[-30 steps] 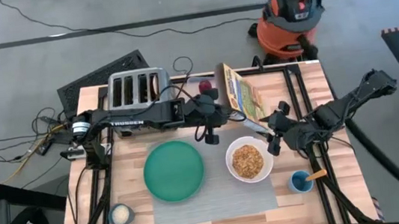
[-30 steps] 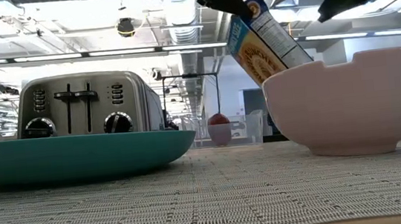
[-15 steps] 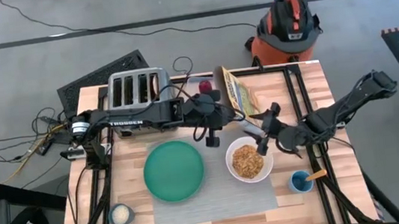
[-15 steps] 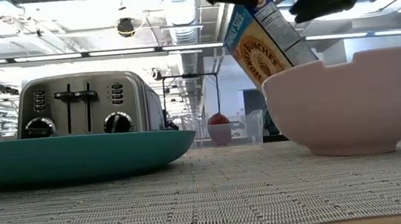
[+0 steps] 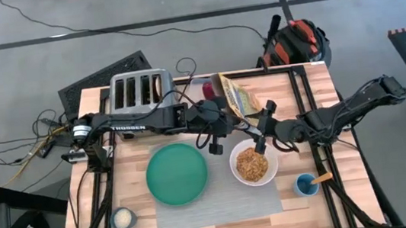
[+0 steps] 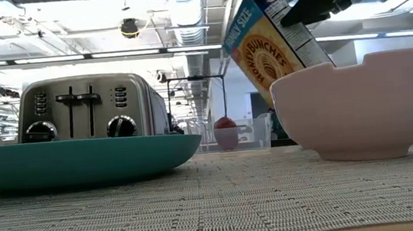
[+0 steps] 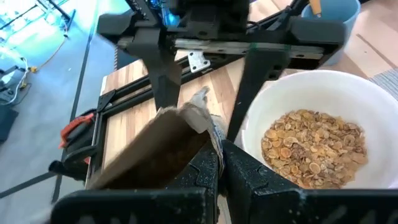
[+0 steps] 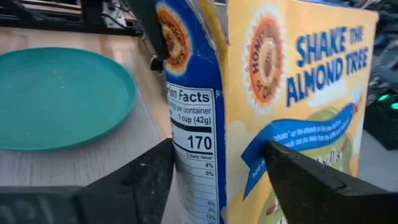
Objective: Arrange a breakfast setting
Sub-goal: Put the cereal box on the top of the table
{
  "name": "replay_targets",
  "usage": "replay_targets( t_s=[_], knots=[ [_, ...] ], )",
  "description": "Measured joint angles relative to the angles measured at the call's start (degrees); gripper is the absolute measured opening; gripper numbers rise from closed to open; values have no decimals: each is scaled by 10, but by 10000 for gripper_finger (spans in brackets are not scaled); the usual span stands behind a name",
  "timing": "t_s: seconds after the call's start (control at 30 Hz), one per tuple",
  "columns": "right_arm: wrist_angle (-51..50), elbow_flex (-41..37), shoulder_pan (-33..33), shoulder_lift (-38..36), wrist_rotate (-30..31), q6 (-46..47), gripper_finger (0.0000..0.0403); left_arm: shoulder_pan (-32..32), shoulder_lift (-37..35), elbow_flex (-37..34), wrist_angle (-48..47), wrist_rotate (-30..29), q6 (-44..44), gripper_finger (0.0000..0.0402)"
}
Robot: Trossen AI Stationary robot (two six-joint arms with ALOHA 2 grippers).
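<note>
A yellow-and-blue cereal box [image 5: 239, 97] stands tilted behind the white bowl [image 5: 253, 164], which holds cereal. My left gripper [image 5: 223, 123] is shut on the box's open top. My right gripper [image 5: 264, 122] is open, with a finger on either side of the box [image 8: 273, 93]. The bowl and the teal-green plate [image 5: 177, 174] sit on the grey placemat [image 5: 221, 208]. The dark-red fruit [image 5: 208, 89] lies in a clear container at the far edge. The wooden spoon [image 5: 319, 180] stands in a blue cup [image 5: 304, 186]. The box's bottom is hidden behind the bowl. My left gripper pinches the torn flap at the box's open top [image 7: 202, 118] between its two shut fingers, coming from the table's left side. The box hangs tilted in the hold. Whether its bottom rests on the table is hidden. My right gripper's open fingers [image 8: 143, 180] flank the box; I cannot tell whether they touch it.
The chrome toaster [image 5: 141, 90] stands at the far left, with something brown in one slot. A small blue-grey cup [image 5: 123, 217] sits near the front left corner. Bare wood lies to the right of the placemat, around the blue cup.
My right gripper has moved toward the table's left and far edge, up to the cereal box, and now has a finger on either side of it. The box has turned and tipped a little in my left gripper's hold.
</note>
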Motion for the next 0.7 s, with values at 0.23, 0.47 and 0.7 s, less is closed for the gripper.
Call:
replay_targets(
  t_s=[0.23,0.47,0.7],
  knots=[
    [-2,1,-20,3,-29,-5,148,-1,0,0,3,1,4,0],
    [-3,1,-20,2,-28,-23,58,-1,1,0,12,-11,9,0],
    [-14,1,-20,-29,3,-16,47,-2,-8,0,14,-93,4,0]
  ],
)
